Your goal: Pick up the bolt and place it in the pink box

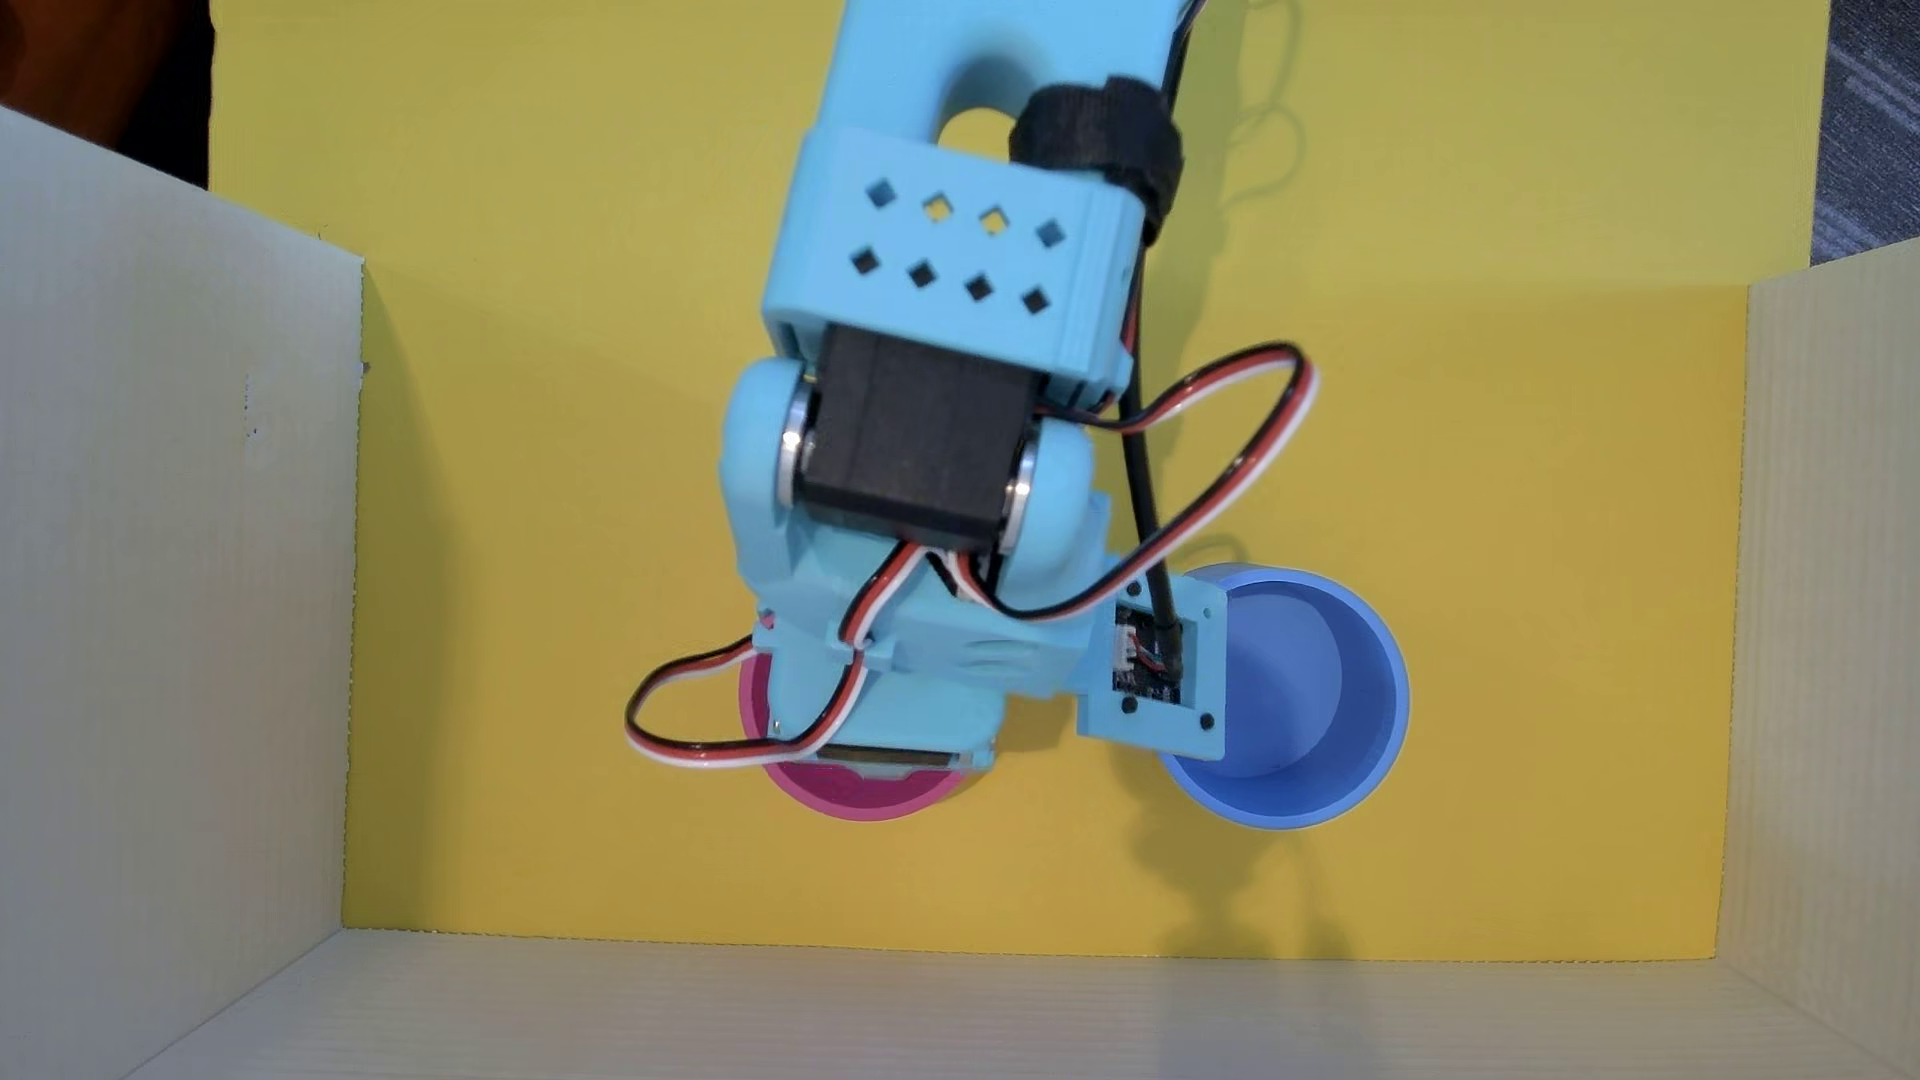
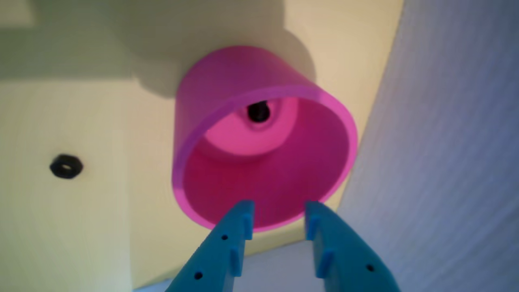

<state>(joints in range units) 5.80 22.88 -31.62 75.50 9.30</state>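
**Bolt lies inside the pink cup, fingers spread empty above it**

We count one arm, light blue, reaching down the middle of the overhead view over a yellow floor walled by pale board. We count two cups: one blue cup standing open at the right, and one pink cup, mostly hidden under the arm from above. In the wrist view we see the gripper with its two fingers parted and nothing between them, just over the pink rim. One black bolt rests on the pink cup's bottom; we see it nearly end-on, so we cannot tell its long axis. One dark nut lies flat on the yellow floor, well apart to the left.
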